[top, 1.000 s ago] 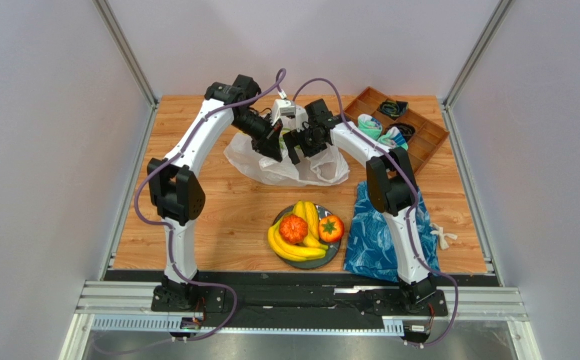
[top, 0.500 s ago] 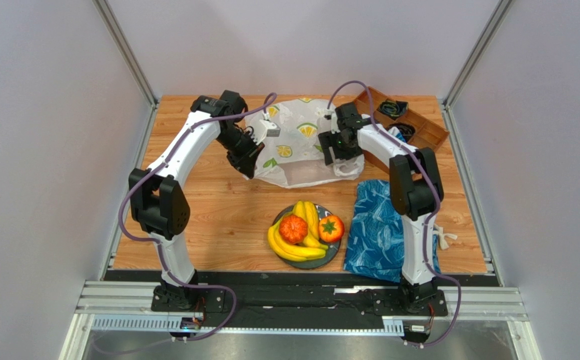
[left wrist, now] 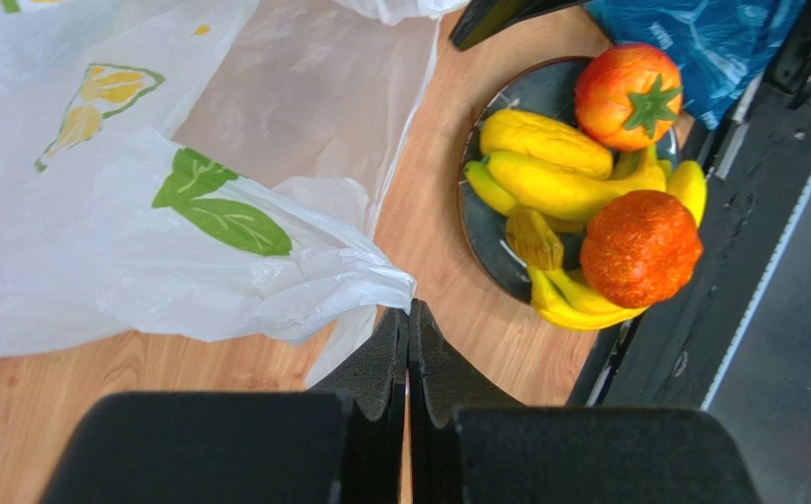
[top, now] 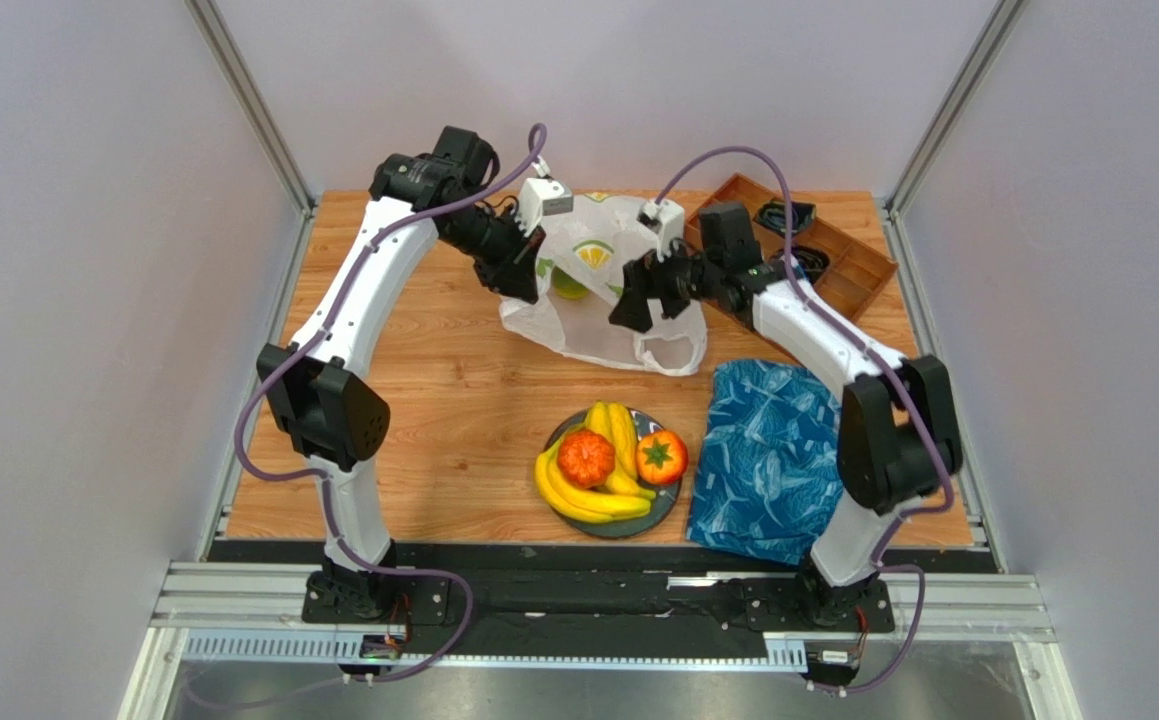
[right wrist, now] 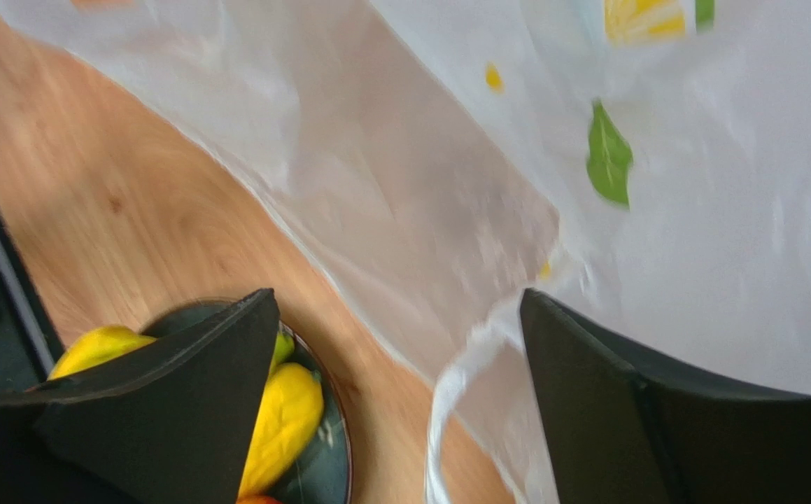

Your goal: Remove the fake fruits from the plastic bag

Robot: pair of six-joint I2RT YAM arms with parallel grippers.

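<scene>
- The overhead view is bright and even, lit softly from above. The grey walls look flat, and the wooden tabletop (top: 435,435) carries only faint, short shadows beneath the arms.
- The left wrist view is sharp. The glossy fake fruits (left wrist: 588,200) show small white highlights, while the plastic bag (left wrist: 115,242) is nearly washed out to white.
- The right wrist view is smeared and soft, with the bag's print blurred. The right gripper (right wrist: 399,315) has fingers (right wrist: 168,399) that read as dark, featureless shapes near the lens.
</scene>
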